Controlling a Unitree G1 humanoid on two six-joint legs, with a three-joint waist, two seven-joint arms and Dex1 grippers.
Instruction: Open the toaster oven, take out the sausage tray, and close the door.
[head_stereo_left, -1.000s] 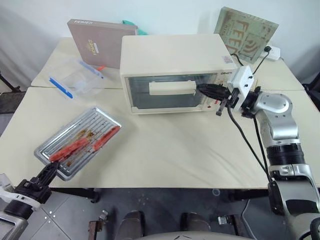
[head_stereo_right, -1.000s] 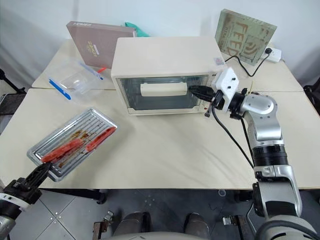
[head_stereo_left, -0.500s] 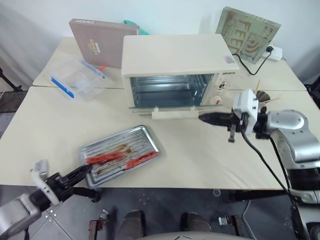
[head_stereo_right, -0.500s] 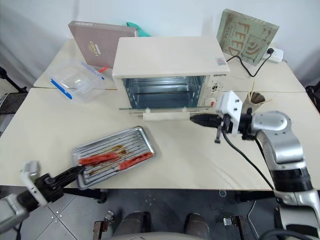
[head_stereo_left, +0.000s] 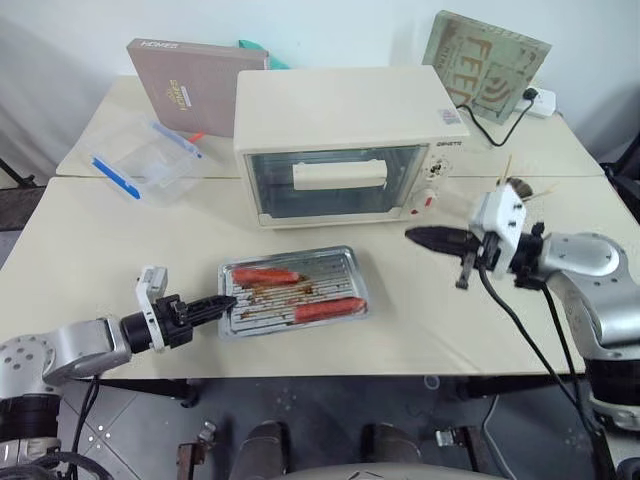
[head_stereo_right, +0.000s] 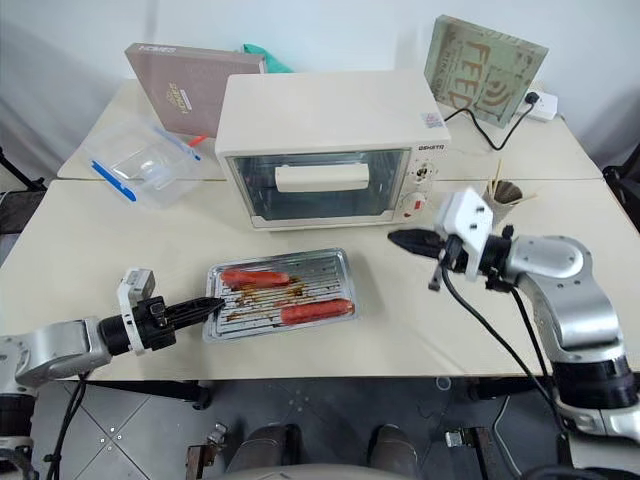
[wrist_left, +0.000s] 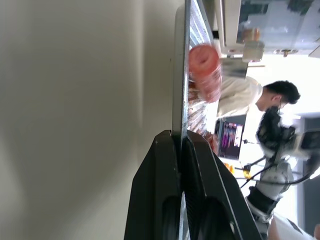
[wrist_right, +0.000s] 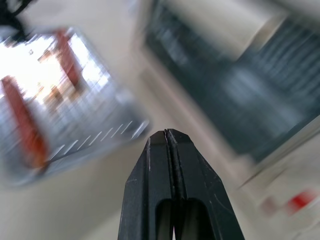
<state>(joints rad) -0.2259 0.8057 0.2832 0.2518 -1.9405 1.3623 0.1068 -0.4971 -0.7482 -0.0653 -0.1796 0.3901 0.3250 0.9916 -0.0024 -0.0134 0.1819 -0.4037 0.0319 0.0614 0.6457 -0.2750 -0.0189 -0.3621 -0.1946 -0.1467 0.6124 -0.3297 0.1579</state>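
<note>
The cream toaster oven (head_stereo_left: 340, 110) stands at the back middle of the table, and its glass door (head_stereo_left: 335, 195) is closed. Right in front of it the silver sausage tray (head_stereo_left: 300, 290) lies flat on the table, carrying two reddish sausages (head_stereo_left: 265, 275). My left gripper (head_stereo_left: 222, 301) is shut on the tray's left rim; the left wrist view shows that rim (wrist_left: 179, 75) pinched between the black fingers (wrist_left: 162, 165). My right gripper (head_stereo_left: 415, 235) hovers shut and empty to the right of the tray, in front of the oven's dials.
A clear plastic box with blue clips (head_stereo_left: 145, 160) and a brown box (head_stereo_left: 185, 85) sit at the back left. A green board (head_stereo_left: 485, 50), a power socket (head_stereo_left: 535, 98) and a cup of sticks (head_stereo_left: 515, 190) are at the back right. A person (wrist_left: 250, 95) shows beyond the table.
The tray has slid right with my left gripper, from the table's left front edge to in front of the oven. The door stood open half a second ago and is closed now. My right gripper drew back from it.
</note>
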